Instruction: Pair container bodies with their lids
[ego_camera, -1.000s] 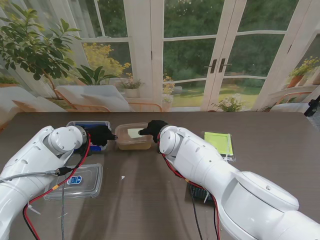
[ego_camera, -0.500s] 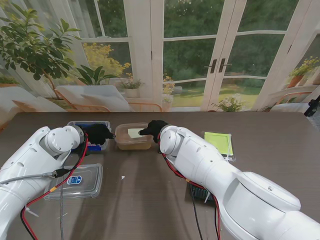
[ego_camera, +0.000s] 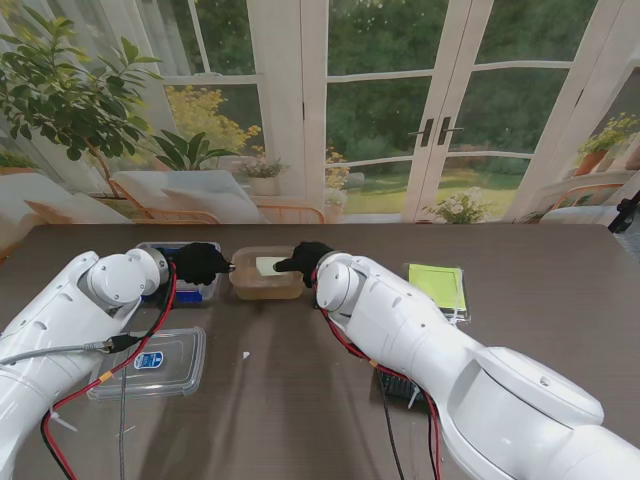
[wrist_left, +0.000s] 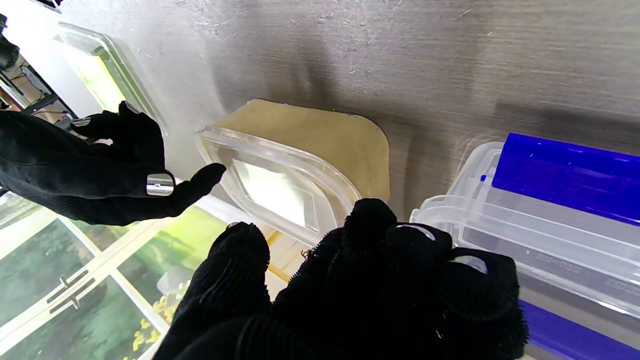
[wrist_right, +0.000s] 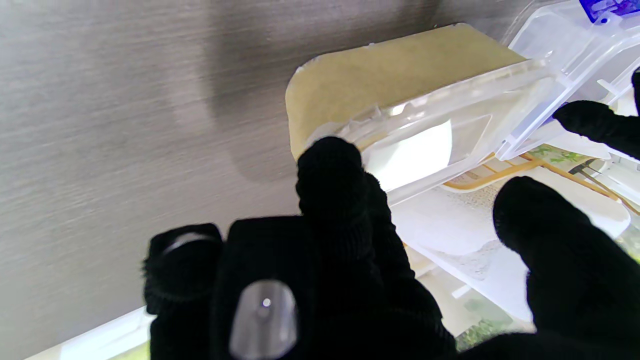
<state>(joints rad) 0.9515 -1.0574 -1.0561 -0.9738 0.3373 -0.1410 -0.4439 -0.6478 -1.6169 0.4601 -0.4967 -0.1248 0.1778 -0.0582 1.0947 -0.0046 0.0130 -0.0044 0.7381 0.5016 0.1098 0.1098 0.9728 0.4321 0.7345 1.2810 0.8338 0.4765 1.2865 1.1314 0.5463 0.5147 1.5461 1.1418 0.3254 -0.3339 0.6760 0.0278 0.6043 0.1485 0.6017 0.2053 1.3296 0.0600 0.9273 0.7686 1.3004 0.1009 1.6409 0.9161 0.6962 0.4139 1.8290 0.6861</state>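
Note:
A tan container (ego_camera: 266, 285) with a clear lid (ego_camera: 267, 266) on it stands at the middle of the table. My left hand (ego_camera: 203, 263) is at its left end, fingers curled at the lid's rim (wrist_left: 280, 185), holding nothing. On the right end is my right hand (ego_camera: 303, 258), with one fingertip (wrist_right: 327, 160) on the lid's corner and the thumb held apart. In the left wrist view the right hand (wrist_left: 90, 170) shows spread fingers beside the tan container (wrist_left: 310, 145).
A clear container with blue clips (ego_camera: 178, 270) stands just left of the tan one, partly behind my left hand. Nearer to me on the left lies a clear lid with a blue label (ego_camera: 150, 362). A green lid (ego_camera: 438, 285) lies at the right, a dark object (ego_camera: 400, 385) nearer.
My left hand has risen a little, still at the tan container's left end. The right hand and the container have barely moved.

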